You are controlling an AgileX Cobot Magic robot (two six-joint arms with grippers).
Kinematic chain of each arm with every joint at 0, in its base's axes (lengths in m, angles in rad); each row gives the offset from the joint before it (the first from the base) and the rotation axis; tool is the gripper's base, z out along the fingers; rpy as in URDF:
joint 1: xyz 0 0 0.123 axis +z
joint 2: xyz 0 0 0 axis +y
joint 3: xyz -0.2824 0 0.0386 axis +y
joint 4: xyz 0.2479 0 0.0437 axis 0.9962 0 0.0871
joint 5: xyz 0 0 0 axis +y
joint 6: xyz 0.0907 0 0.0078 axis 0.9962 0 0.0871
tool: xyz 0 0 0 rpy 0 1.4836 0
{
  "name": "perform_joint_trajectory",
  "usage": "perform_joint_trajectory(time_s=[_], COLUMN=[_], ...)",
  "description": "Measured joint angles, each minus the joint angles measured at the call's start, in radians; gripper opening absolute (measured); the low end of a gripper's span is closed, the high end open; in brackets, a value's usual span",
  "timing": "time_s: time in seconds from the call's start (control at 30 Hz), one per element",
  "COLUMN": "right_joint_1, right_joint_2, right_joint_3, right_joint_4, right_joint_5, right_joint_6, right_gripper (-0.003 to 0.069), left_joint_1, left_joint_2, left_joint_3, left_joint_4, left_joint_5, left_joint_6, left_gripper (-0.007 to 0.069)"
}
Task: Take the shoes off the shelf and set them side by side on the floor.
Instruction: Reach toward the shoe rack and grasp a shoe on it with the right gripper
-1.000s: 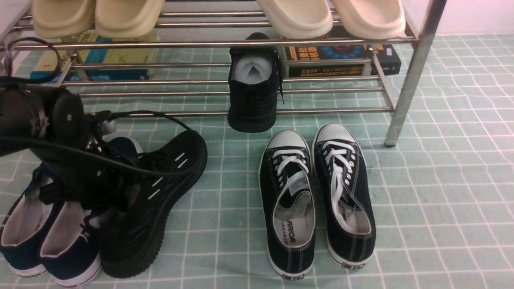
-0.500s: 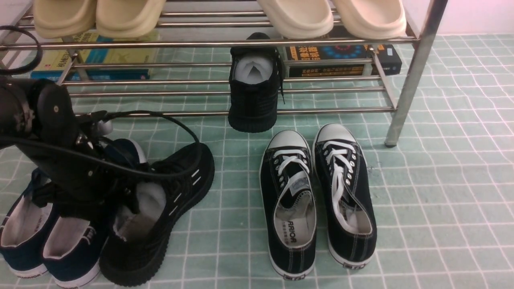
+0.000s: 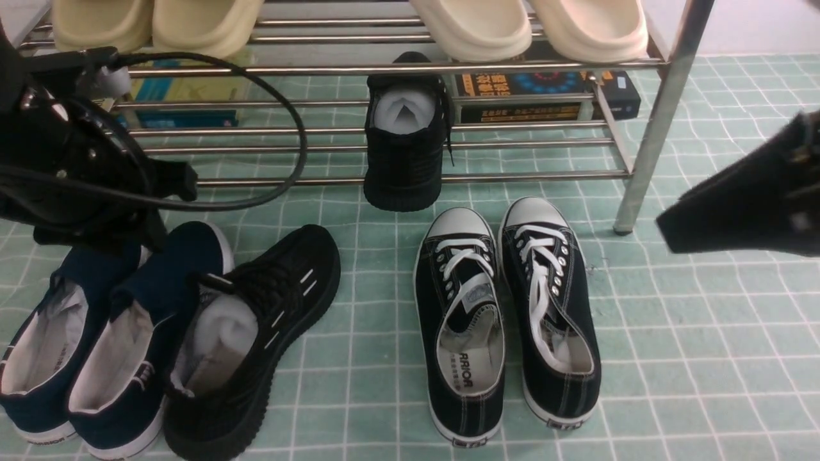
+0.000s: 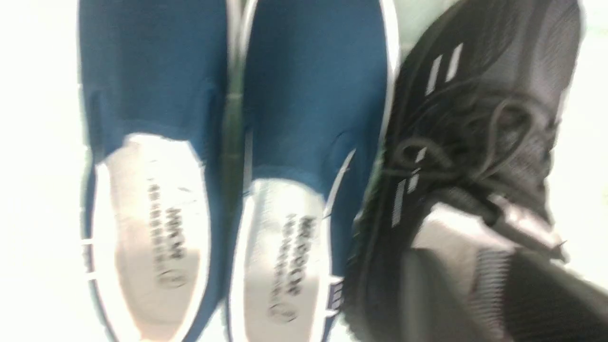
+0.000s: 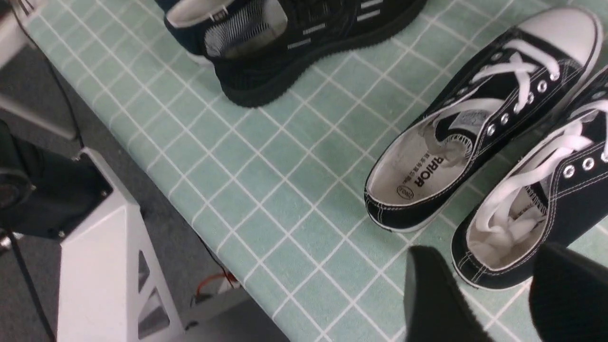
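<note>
One black knit shoe (image 3: 256, 339) lies on the mint tiled floor (image 3: 705, 352), its heel side leaning against a navy slip-on; it also shows blurred as the black shoe (image 4: 475, 118) and at the edge as the shoe (image 5: 285, 57). The other shoe (image 3: 403, 147) stands heel-out on the lowest bars of the chrome shelf (image 3: 512, 176), white paper inside. My left arm (image 3: 70, 160) hangs above the slip-ons; the left gripper (image 4: 475, 294) holds nothing, its blurred fingers apart above the floor shoe. My right gripper (image 5: 494, 299) is open and empty to the right of the canvas sneakers, entering as a dark wedge (image 3: 705, 218).
A pair of black canvas sneakers (image 3: 506, 320) with white laces stands mid-floor. Navy slip-ons (image 3: 96, 333) sit at the left. Beige slippers (image 3: 154, 25) and cream slippers (image 3: 532, 25) fill the upper tier. Books (image 3: 544, 96) lie behind the lower bars. A shelf leg (image 3: 647, 141) stands right.
The left gripper let go of the black shoe, which settled flat on the floor, and the arm rose back toward the shelf. The right gripper came into the front view from the right.
</note>
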Motion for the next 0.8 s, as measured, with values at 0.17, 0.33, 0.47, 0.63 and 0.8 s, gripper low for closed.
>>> perform_joint_trajectory(time_s=[0.17,0.33,0.47,0.63,0.8], right_joint_1=[0.232,0.363,0.399,0.405,0.405], right_joint_2=[0.210,0.459,0.666,0.885,1.023], right_joint_3=[-0.190,-0.436,-0.659,-0.937,-1.099], right_joint_4=[-0.233,-0.425,-0.510,-0.619,-0.735], right_joint_5=[0.000,-0.003,-0.008,-0.006,0.018], right_joint_6=[0.223,0.442,0.489,0.467,0.414], right_gripper=[0.0322,0.0380,0.0445,0.0527,0.0564], left_joint_1=[0.139,0.384,0.497,0.509,0.509], left_joint_2=[0.000,0.000,0.000,0.000,0.000], left_joint_3=[-0.003,-0.003,-0.003,-0.003,-0.003], left_joint_4=[-0.050,-0.253,-0.410,-0.452,-0.456], left_joint_5=[0.050,0.132,0.165,0.171,0.171], left_joint_6=[0.096,0.280,0.391,0.424,0.429], left_gripper=[0.0017,0.0014,0.0014,0.0014,0.0016])
